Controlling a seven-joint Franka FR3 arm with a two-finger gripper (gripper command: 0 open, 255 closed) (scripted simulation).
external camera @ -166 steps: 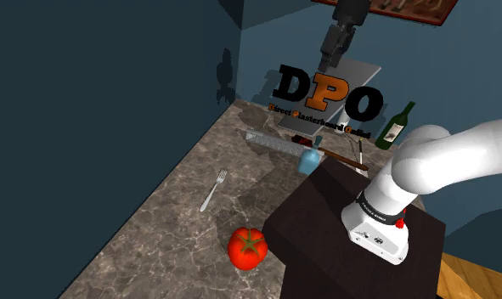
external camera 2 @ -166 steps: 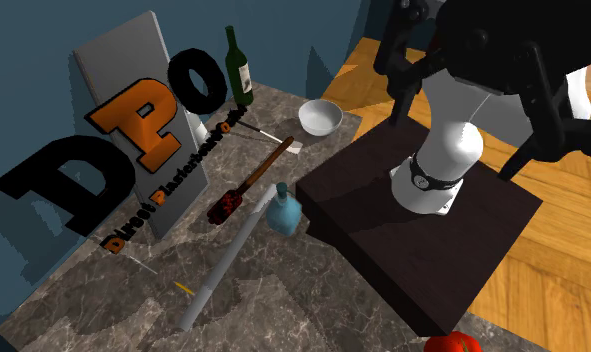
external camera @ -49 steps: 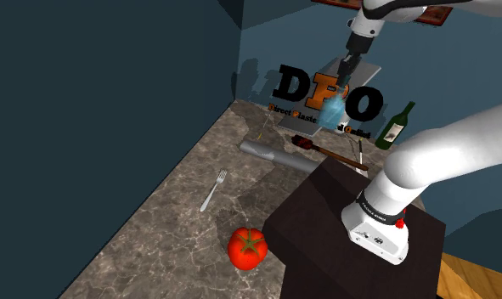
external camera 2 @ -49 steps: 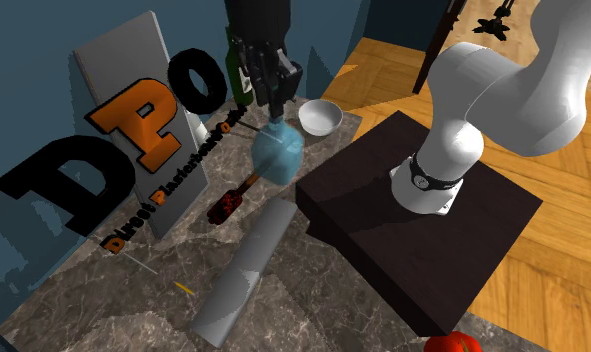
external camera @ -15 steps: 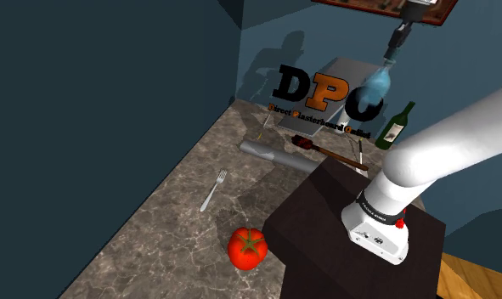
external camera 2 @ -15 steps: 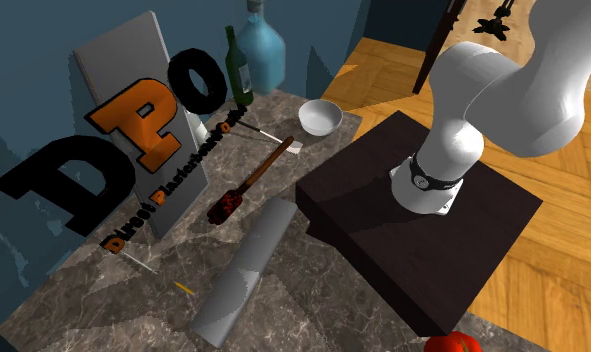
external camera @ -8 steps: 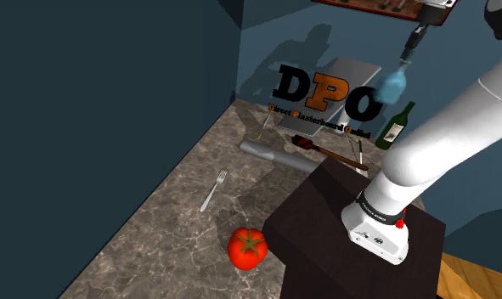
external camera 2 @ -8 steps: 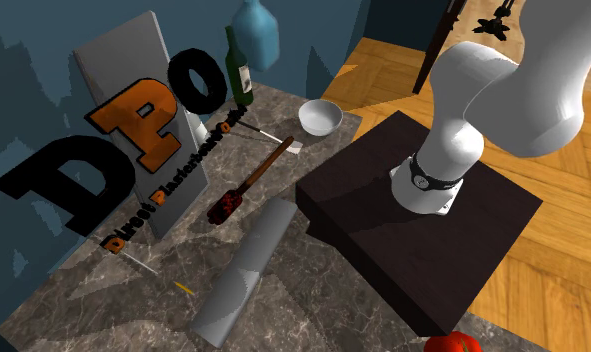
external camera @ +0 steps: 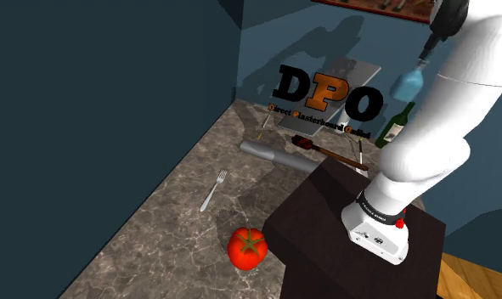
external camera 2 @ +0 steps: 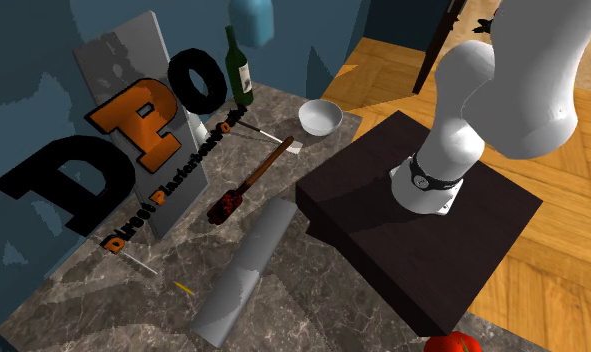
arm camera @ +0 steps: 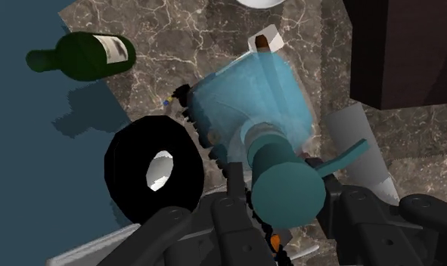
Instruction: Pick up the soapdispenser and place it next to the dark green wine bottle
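Observation:
The soap dispenser point(external camera: 408, 83) is a pale blue, see-through flask with a teal cap. It hangs high in the air, just above the dark green wine bottle point(external camera: 396, 126), which stands against the back wall. My gripper point(external camera: 426, 53) is shut on the dispenser's neck from above. In the wrist view the black fingers point(arm camera: 231, 198) clasp the teal cap, with the gripper point(arm camera: 284, 195) over the dispenser body point(arm camera: 252, 102). Below the hand, the wine bottle point(arm camera: 82, 53) lies off to one side. In the second exterior view the dispenser point(external camera 2: 251, 16) floats above the wine bottle point(external camera 2: 240, 68).
A leaning "DPO" sign board point(external camera: 325, 92) stands beside the bottle. A white bowl point(external camera 2: 320, 116), a dark-handled brush point(external camera 2: 251, 182) and a grey cylinder point(external camera 2: 241, 272) lie on the marble counter point(external camera: 198, 229). A fork point(external camera: 213, 188) and a tomato point(external camera: 247, 247) lie nearer. The dark stand point(external camera: 325, 212) is at the shoulder view's lower right.
Still shut on the dispenser, the gripper has carried it toward the shoulder view's right, from in front of the sign to above the wine bottle. Earlier the grey cylinder shifted; nothing else on the counter moved.

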